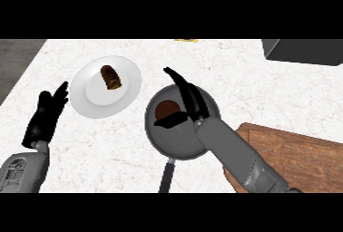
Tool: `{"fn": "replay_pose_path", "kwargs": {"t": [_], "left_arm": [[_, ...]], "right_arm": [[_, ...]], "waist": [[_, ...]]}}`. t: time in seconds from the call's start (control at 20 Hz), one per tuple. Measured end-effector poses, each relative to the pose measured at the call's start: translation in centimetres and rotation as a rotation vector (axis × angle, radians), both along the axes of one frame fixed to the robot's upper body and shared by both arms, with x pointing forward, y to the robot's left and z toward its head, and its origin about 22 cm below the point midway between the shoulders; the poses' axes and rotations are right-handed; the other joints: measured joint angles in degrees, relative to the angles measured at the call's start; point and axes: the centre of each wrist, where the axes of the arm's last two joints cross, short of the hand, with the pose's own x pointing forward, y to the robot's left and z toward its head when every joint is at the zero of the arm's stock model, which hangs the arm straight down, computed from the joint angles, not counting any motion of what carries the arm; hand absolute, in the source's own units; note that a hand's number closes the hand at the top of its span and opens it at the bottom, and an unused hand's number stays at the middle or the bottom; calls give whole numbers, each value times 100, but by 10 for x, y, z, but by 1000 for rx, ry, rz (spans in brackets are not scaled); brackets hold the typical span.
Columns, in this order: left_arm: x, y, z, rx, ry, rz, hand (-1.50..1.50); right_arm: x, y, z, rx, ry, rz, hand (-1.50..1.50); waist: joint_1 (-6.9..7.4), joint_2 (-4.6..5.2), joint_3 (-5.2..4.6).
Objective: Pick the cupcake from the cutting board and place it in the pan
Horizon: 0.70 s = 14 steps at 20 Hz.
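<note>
The cupcake (167,108), brown and partly hidden, sits inside the grey pan (175,144) in the middle of the pale speckled counter (268,95), just beside the robot's right hand (188,102). That hand reaches over the pan with its fingers stretched straight toward the far side and its thumb (171,120) spread out just below the cupcake, not closed on it. The pan's dark handle (167,174) points toward the near edge. The wooden cutting board (301,156) lies to the right. A white plate (97,97) with a brown pastry (111,77) lies to the left. The left hand (46,118) rests open, fingers up, at the left.
</note>
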Motion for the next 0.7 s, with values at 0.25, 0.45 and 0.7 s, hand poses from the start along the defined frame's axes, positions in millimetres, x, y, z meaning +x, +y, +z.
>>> {"fn": "replay_pose_path", "kwargs": {"t": [0.25,0.45,0.7], "left_arm": [[-6,17,-1,5,3,29,0],[-16,26,-1,8,15,61,0],[-22,33,-7,7,18,96,0]], "right_arm": [[13,-5,7,83,1,-85,-150],[26,-24,9,124,8,-150,-150],[42,-86,17,170,10,-192,-150]], "waist": [[-178,-38,-7],[-383,-89,-10],[-565,-125,-13]]}}
